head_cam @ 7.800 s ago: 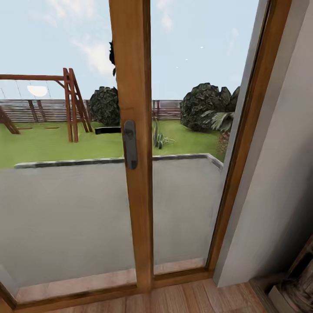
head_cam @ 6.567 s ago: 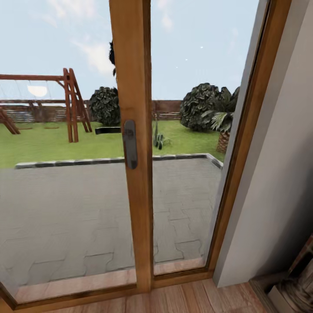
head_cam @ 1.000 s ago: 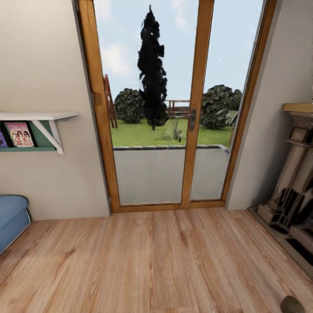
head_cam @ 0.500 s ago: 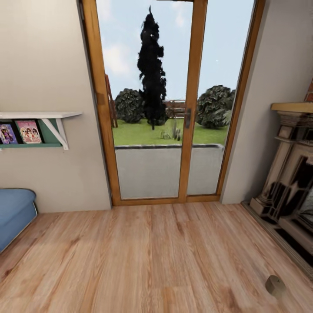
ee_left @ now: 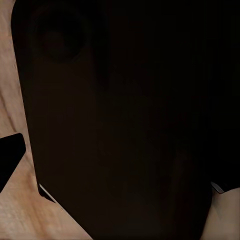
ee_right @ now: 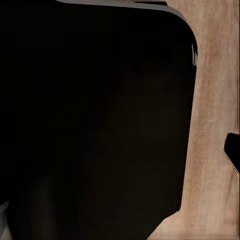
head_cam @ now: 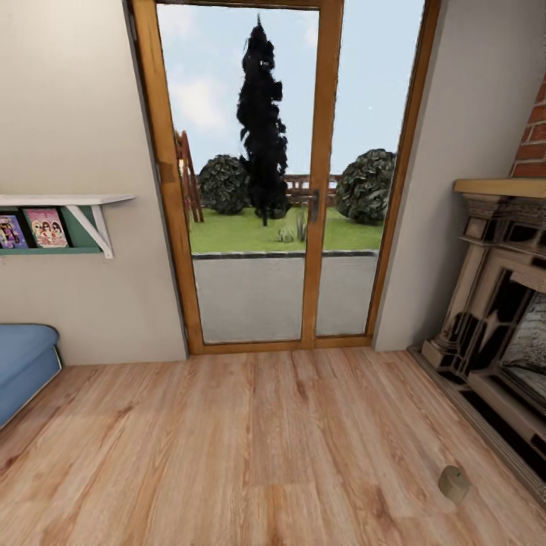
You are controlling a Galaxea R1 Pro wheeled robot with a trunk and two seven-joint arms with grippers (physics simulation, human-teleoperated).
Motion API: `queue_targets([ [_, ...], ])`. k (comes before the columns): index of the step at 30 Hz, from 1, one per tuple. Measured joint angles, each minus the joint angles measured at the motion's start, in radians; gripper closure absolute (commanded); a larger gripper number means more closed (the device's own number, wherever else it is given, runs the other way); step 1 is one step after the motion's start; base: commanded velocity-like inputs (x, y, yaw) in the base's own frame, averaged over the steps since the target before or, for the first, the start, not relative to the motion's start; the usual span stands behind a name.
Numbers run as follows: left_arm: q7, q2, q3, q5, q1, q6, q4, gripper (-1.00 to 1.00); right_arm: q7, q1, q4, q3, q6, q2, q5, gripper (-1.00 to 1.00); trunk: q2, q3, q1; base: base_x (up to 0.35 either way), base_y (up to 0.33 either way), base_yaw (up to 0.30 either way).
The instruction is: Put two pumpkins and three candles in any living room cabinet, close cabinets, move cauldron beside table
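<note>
A matt, grained wood plank floor [head_cam: 250, 455] is seen, with glossy glass doors [head_cam: 250, 189] framed in smooth varnished wood. A matt tan candle [head_cam: 453, 482], carved stone fireplace surround [head_cam: 493, 318] and rough red brick [head_cam: 531, 136] are shown.

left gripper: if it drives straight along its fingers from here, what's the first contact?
Hard to call. The left wrist view is mostly blocked by a close dark surface, likely part of the robot itself, with wood floor beyond its edges. That dark surface would probably come first; depth is unclear.

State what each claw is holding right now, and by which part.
Cannot be told: both wrist views look onto a dark body over wood floor, with only a fingertip visible at the outer edge of each. One candle lies loose on the floor by the fireplace.
</note>
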State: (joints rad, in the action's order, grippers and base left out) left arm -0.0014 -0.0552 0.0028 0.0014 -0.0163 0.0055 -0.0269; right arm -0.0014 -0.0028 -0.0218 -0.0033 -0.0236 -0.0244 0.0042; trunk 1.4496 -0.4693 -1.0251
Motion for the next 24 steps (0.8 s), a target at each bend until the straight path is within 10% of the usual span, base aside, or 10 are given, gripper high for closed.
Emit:
queue_targets([
  [24, 0.0, -0.001, 0.0, 0.0, 0.0, 0.001, 0.001, -1.0, 0.0, 0.0, 0.0, -0.002, 0.0, 0.0, 0.0, -1.0, 0.0, 0.0, 0.0, -0.02, -0.099, 0.219],
])
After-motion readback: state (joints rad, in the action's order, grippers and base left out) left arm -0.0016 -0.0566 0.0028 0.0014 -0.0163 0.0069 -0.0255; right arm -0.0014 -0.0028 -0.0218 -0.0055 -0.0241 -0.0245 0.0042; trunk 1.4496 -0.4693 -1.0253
